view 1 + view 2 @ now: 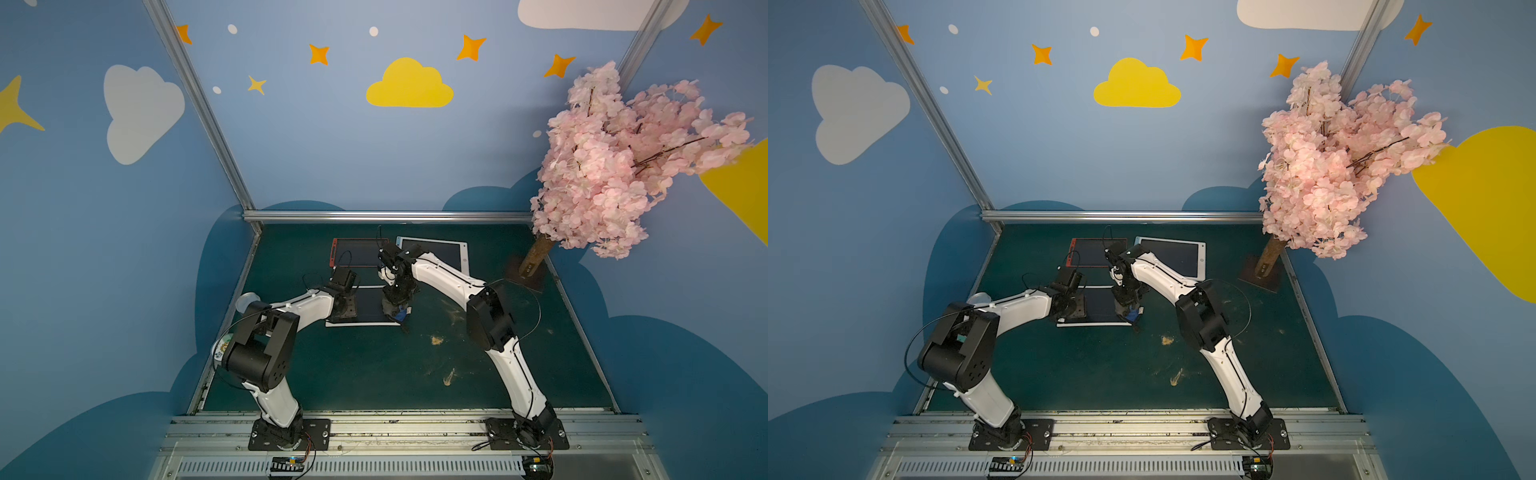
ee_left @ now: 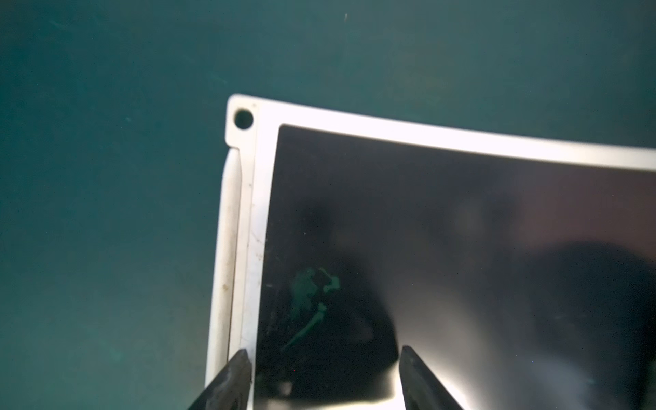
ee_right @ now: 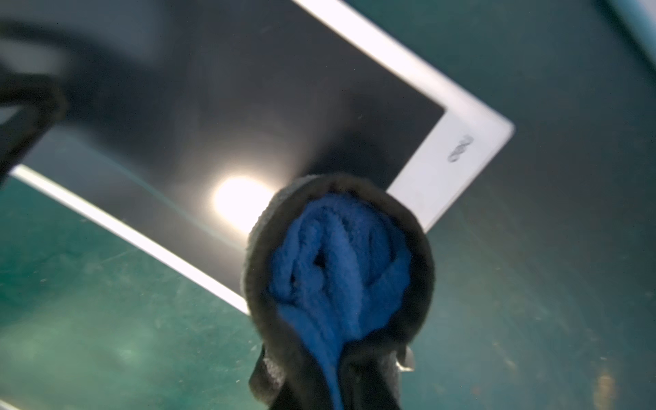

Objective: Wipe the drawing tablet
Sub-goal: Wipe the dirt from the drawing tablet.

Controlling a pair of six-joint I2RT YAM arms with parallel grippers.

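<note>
Where the drawing tablet [image 1: 368, 306] lies flat near the middle of the scuffed green desk [image 1: 374, 374], between the two arms, we see a glossy black screen in a smooth white plastic frame with rounded corners. In the left wrist view the screen carries a smeared green mark [image 2: 309, 287]. A round hole [image 2: 244, 119] pierces one frame corner, and a rounded white bar [image 2: 227, 248] sits in a groove along that edge. A small grey logo [image 3: 460, 148] on the frame's wider end is too blurred for us to read. The left gripper [image 2: 324, 362] hangs over the tablet's left edge with its dark jaws apart and empty, one tip over the frame and one over the screen. The right gripper [image 1: 393, 305] has its jaws closed on a cloth [image 3: 337, 266], fluffy blue terry bunched inside a grey outer layer, at the tablet's right near corner; whether it touches we cannot tell. Farther back lie a red-framed tablet [image 1: 357, 251] and a pale-framed tablet [image 1: 440, 251], both with dark screens. Soft pink blossoms crowd a tree [image 1: 615, 166] at the right rear corner.
</note>
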